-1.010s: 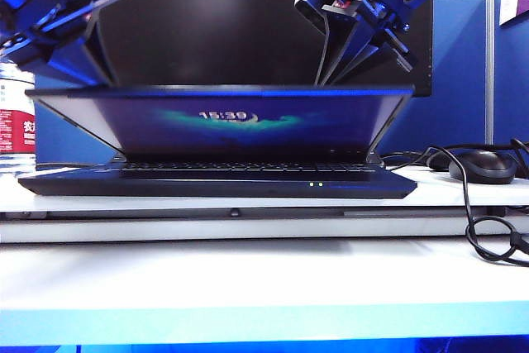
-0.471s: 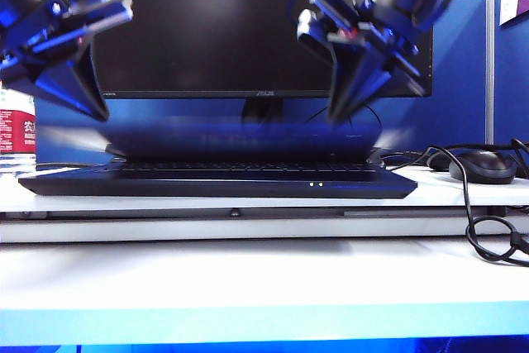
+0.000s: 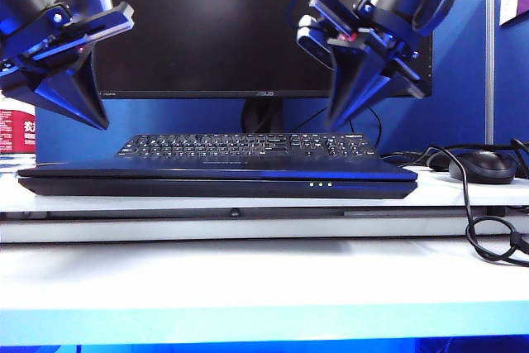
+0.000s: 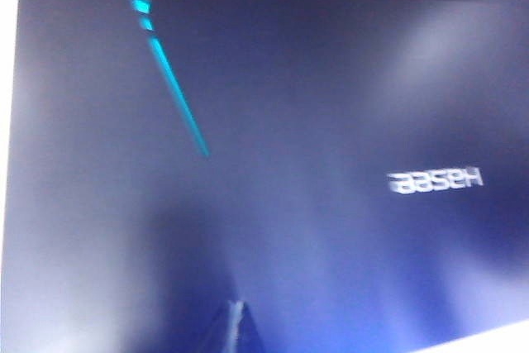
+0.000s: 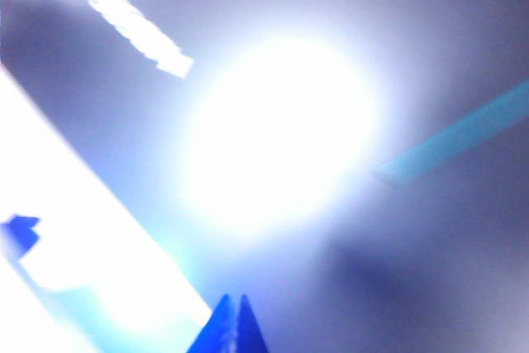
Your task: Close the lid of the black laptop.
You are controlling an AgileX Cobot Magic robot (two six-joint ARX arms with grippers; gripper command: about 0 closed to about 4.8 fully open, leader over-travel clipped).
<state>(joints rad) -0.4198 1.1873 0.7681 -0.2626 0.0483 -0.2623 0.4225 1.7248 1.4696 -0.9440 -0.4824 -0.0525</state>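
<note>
On the white desk [image 3: 248, 270], the black laptop [image 3: 216, 181] sits wide and low with the lid [image 3: 165, 173] folded flat onto its base, three small green LEDs [image 3: 320, 184] lit on the near edge right of centre. Just behind it lies a separate black keyboard [image 3: 248, 145], and farther back stands a black monitor [image 3: 248, 22]. To the right of the laptop a black mouse [image 3: 482, 166] rests among looped cables [image 3: 488, 229]. The left gripper [image 3: 95, 121] hangs above the laptop's left end, clear of the lid, its fingers pinched to a single point. The right gripper [image 3: 336, 121] hangs above the right half, over the keyboard, with fingers likewise drawn together and nothing between them. The left wrist view looks down on the lid's dark back [image 4: 273, 163] with its silver Hasee logo [image 4: 436, 179] and a teal stripe [image 4: 178, 93]; the right wrist view is blurred and washed out by glare
</note>
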